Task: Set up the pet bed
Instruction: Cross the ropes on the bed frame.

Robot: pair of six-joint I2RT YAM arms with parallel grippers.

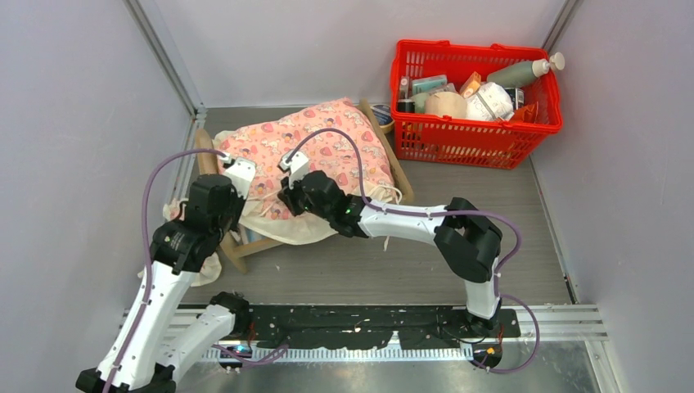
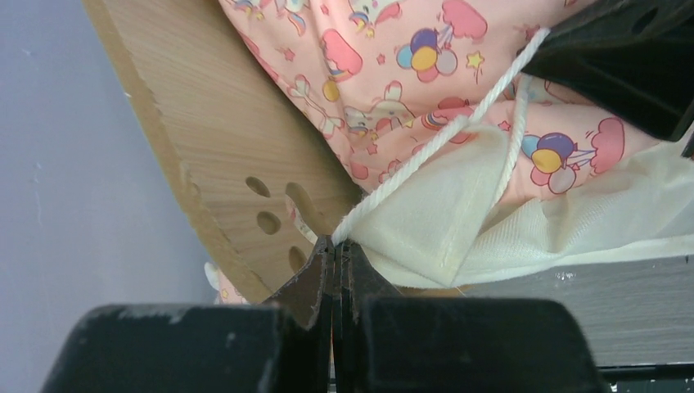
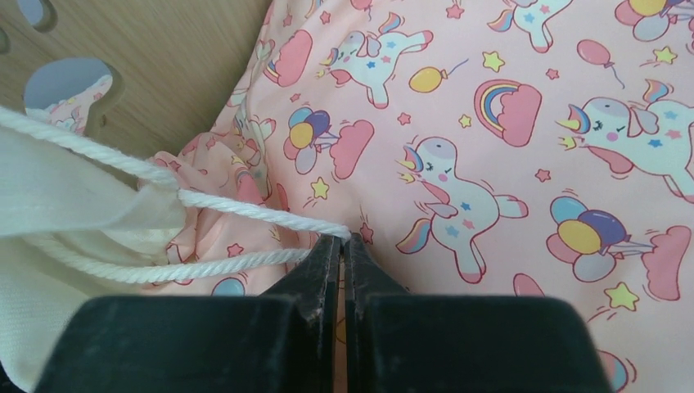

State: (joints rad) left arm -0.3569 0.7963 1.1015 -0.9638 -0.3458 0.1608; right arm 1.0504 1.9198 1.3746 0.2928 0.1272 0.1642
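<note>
So, L gripper (image 2: 335, 250), R gripper (image 3: 344, 244): jaws together on white cord (image 2: 425, 148) (by pet bed (image 2: 221, 123))

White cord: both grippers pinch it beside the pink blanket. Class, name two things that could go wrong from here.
1. The left gripper and right gripper hold the white cord only at their fingertips, so it may slip free.
2. The cord runs into the pink blanket's cream edge; pulling could drag the blanket askew on the pet bed.

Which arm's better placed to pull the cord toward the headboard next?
Left, likely: the left gripper pinches the cord right beside the headboard; the right gripper pinches it out over the blanket.
</note>
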